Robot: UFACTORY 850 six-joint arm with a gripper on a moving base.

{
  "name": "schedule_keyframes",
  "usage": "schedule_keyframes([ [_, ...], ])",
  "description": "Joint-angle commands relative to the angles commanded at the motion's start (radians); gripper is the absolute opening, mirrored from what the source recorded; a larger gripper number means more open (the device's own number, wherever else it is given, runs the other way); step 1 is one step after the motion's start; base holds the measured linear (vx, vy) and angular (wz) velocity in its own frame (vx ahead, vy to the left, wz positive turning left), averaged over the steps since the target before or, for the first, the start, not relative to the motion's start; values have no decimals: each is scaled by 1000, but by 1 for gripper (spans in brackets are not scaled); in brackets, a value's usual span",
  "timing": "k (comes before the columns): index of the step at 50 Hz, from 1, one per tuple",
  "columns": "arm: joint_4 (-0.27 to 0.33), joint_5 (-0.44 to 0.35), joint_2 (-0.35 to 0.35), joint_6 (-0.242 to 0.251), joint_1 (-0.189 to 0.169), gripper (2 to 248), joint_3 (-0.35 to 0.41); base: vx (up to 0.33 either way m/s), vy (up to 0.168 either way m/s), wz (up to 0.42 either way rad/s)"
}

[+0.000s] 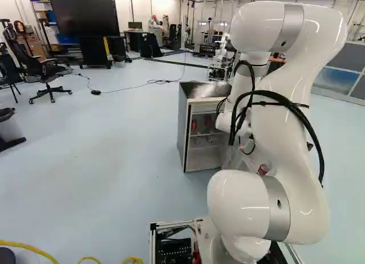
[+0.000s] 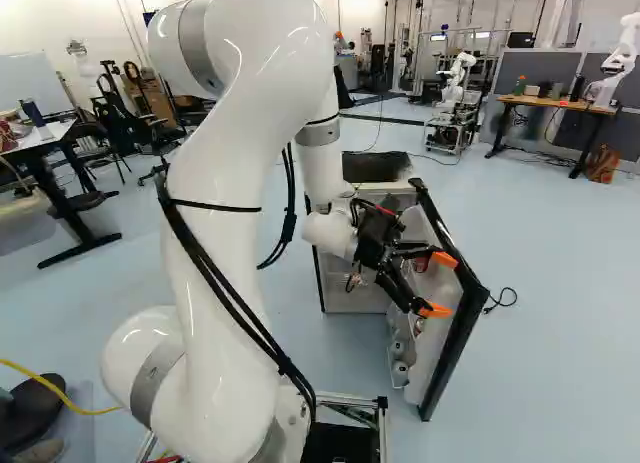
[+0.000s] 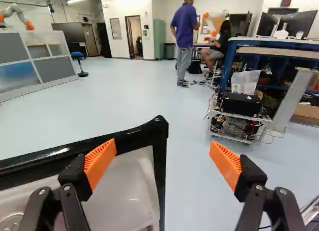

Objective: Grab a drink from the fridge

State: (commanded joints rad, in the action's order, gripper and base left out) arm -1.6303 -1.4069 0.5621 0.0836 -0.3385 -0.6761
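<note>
Open hand (image 2: 440, 284); fridge door (image 3: 160, 156) edge ahead, between 2 fingers.

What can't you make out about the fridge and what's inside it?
- Red items in the fridge: too small in the left base view to identify.
- Right part of its inside: hidden by the arm in the left base view.
- Round item in the open door: cut off by the wrist view's edge.

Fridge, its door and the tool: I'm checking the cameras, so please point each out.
Fridge (image 1: 182, 127): left base view, on its outer side wall.
Fridge door (image 2: 451, 353): right base view, on its black frame.
Tool (image 3: 162, 153): wrist view, midway between its open fingertips.
</note>
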Motion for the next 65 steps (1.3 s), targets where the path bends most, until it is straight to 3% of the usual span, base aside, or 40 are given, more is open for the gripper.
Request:
schedule_keyframes([
  [18,0,0,12,0,-22,247,-26,0,0,0],
  [33,20,-2,-14,0,14,247,32,0,0,0],
  [65,331,-39,-123,0,162,247,253,0,0,0],
])
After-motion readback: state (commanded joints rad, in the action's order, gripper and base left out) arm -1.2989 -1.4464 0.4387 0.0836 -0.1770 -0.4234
